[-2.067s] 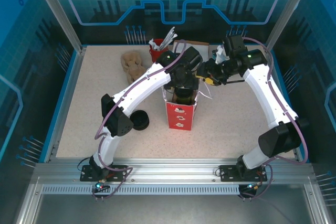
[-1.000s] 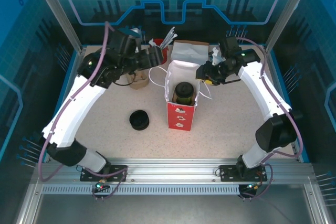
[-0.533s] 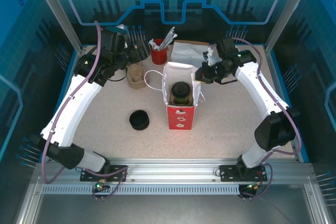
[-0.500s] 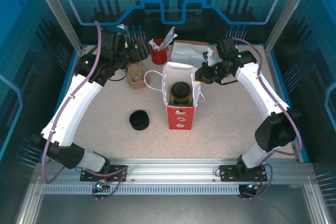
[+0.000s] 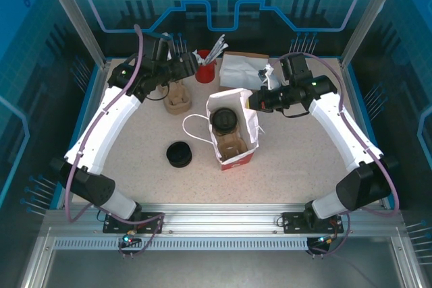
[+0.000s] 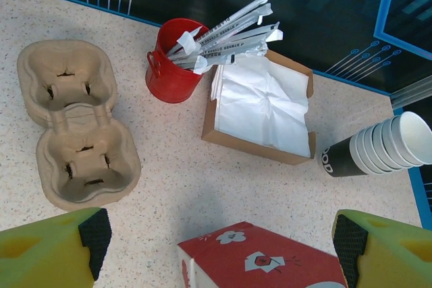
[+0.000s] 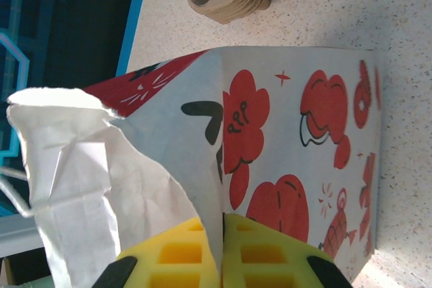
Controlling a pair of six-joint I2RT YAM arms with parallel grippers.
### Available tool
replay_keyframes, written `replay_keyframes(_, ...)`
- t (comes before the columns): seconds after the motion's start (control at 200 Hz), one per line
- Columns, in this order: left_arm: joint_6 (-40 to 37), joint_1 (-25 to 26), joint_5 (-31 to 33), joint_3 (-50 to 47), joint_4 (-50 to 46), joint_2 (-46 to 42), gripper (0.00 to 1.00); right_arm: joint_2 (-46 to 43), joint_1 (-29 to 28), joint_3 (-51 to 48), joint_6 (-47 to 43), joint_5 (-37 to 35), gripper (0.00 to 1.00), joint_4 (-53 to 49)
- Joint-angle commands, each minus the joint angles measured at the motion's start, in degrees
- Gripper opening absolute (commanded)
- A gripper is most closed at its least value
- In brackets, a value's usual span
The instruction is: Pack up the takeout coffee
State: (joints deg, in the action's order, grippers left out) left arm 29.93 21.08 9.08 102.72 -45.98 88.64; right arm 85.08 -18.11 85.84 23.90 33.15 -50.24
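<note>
In the half second before, the paper bag (image 5: 244, 126) had skewed on the desk (image 5: 304, 166), its rim clamped in the right pincer (image 7: 221, 234). The takeout coffee (image 5: 223, 120) sat inside. The left pincer (image 6: 219, 247) hung wide apart by the back edge; open desk lay toward the right edge.

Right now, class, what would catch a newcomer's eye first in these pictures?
The red-and-white paper bag mid-table, mouth open, with the black-lidded coffee cup inside. The right gripper pinches its white rim. Behind it stands a red bucket of wrapped straws.
</note>
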Motion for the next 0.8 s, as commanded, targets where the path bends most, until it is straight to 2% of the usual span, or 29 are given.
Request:
replay_keyframes(0.0, -0.89, -0.95, -2.11, 2.09, 0.40, 0.96, 0.87, -1.50, -0.65, -0.56, -0.68, 2.27, 0.00, 1.95)
replay_keyframes(0.47, 0.93, -2.78, -3.81, 7.53, -1.48, 8.69, 0.86, 6.60, -0.61, 3.83, 4.49, 5.61, 0.02, 2.87)
replay_keyframes(0.67, 0.23, -3.15, -3.65, 9.89, 1.80, 12.74, 0.86, 6.16, -0.74, 1.53, 7.61, 5.43, 0.03, 5.87)
replay_keyframes(0.795, -0.42, -3.61, -1.64, 11.75, 3.06, 15.43, 0.85, 5.39, -0.96, -0.43, 9.11, 5.10, 0.07, 7.95)
